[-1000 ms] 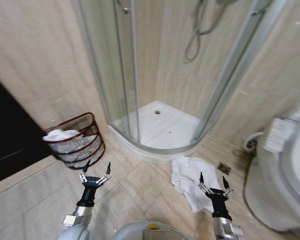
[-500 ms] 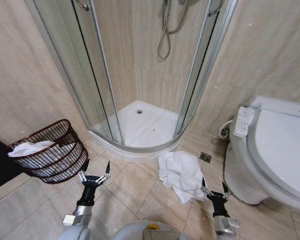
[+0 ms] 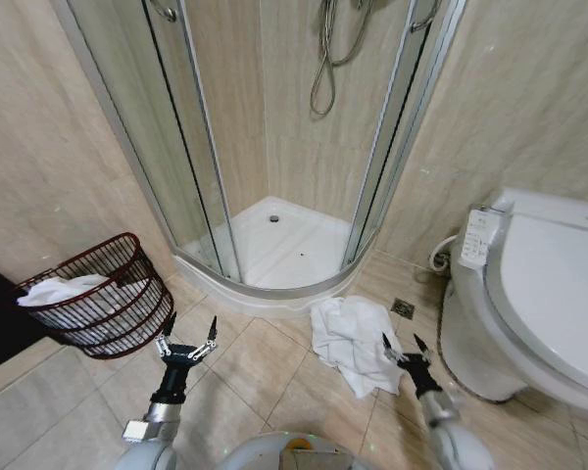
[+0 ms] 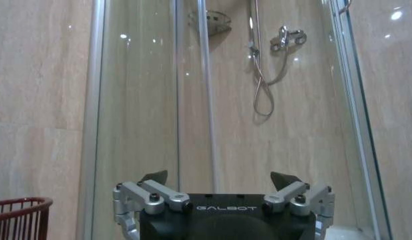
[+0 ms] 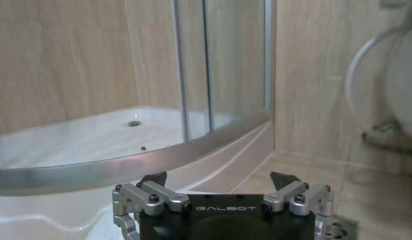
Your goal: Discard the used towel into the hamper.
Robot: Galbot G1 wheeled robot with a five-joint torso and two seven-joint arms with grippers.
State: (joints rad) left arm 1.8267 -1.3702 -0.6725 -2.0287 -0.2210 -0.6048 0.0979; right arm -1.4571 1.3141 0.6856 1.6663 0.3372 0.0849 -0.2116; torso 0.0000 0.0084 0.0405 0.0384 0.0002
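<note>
Bathroom floor of beige tiles [image 3: 265, 367] ahead; crumpled white used towel [image 3: 353, 338] lying on the tiles just outside the curved shower tray [image 3: 274, 245], between tray and toilet [image 3: 539, 304], close beside the toilet's base; small floor drain [image 3: 403, 308] just beyond the towel. Hamper [image 3: 103, 308], dark reddish-brown wire, standing on the floor at the robot's left near the wall, tilted a little, with some white cloth [image 3: 54, 291] already lying inside near the rim; well apart from the towel on the floor. Left gripper [image 3: 185, 338] held low in front of the body, between hamper and towel, just beside the hamper's lower edge, fingers spread apart and holding nothing; same spread seen in the left wrist view [image 4: 219, 181], facing the glass shower door [image 4: 152, 100] and the hose [image 4: 263, 75] behind it, with a bit of the hamper's red rim [image 4: 19, 205] at one side. Right gripper [image 3: 403, 345] low at the near edge of the towel, over its right-hand corner, fingers apart and empty; touching the cloth or not, cannot tell; in the right wrist view [image 5: 219, 179] likewise parted, pointed at the tray's curved metal sill [image 5: 125, 167] and the glass above.
</note>
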